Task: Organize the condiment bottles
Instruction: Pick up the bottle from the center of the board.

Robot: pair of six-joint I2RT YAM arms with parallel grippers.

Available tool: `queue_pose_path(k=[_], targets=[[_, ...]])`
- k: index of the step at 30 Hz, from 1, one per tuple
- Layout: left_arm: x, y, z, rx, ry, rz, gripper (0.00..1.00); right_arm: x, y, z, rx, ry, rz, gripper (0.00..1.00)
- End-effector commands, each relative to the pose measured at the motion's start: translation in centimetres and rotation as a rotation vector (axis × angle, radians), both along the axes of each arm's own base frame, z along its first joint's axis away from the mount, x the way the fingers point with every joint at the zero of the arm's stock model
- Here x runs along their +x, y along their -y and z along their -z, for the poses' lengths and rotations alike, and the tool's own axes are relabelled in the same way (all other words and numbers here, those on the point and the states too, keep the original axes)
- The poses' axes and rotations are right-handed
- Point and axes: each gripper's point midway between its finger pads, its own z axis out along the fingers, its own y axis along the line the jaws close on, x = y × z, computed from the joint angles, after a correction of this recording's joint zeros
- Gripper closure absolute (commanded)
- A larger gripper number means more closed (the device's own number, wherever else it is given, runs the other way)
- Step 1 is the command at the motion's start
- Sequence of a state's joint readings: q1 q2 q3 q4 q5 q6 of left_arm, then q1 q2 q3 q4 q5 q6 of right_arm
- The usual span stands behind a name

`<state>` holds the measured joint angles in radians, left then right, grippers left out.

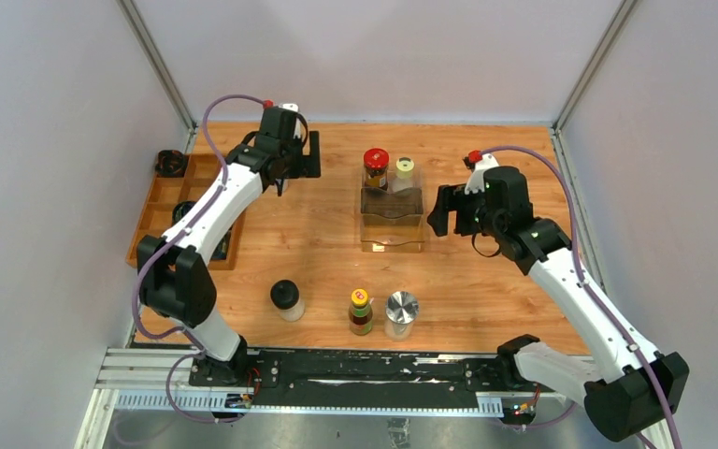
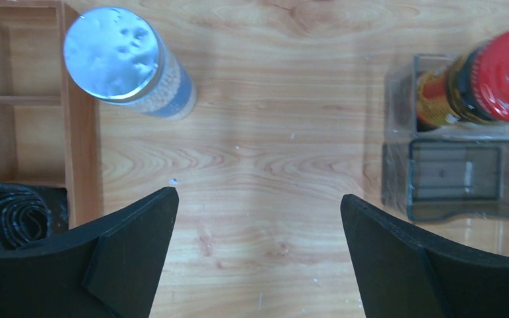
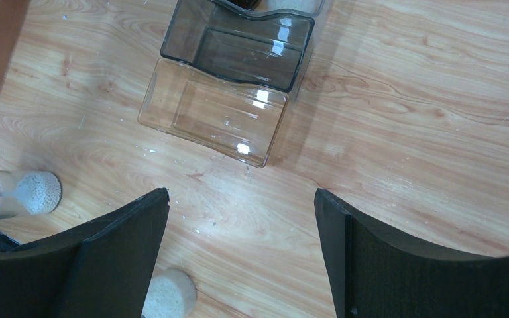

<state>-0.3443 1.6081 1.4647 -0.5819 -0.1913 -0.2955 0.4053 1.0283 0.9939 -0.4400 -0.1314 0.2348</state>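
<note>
Fingers (image 2: 126,258) of left gripper (image 2: 258,195) gape; blue-labelled jar (image 2: 122,59) stands clear beyond them

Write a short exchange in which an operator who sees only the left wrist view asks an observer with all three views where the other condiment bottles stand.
Operator: I see a red-lidded jar in the clear rack. Is anything beside it?
Observer: Yes. A yellow-capped shaker stands right beside it, in the same far tier.
Operator: Which bottles outside the rack can't I see?
Observer: Three stand in a row near the front edge of the table: a black-capped jar, a yellow-capped sauce bottle and a silver-lidded jar.
</note>
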Motion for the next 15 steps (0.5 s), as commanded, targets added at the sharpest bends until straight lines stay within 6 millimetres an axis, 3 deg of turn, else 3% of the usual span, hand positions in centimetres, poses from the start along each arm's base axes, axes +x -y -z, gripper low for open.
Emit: queue_pose_path(k=[1, 10, 15], targets=[[2.4, -2.1, -0.8, 0.035, 0.036, -0.058, 0.00, -0.7, -0.4, 0.7, -0.002, -0.032, -0.026, 0.14], [5.8, -7.1, 0.6, 0.021, 0.011, -0.160, 0.00, -0.2, -1.0, 2.4, -0.013, -0.077, -0.047, 0.14], [7.0, -8.5, 2.4, 0.036, -0.028, -0.185, 0.00, 0.0, -1.2, 3.3, -0.019, -0.103, -0.050, 0.14]])
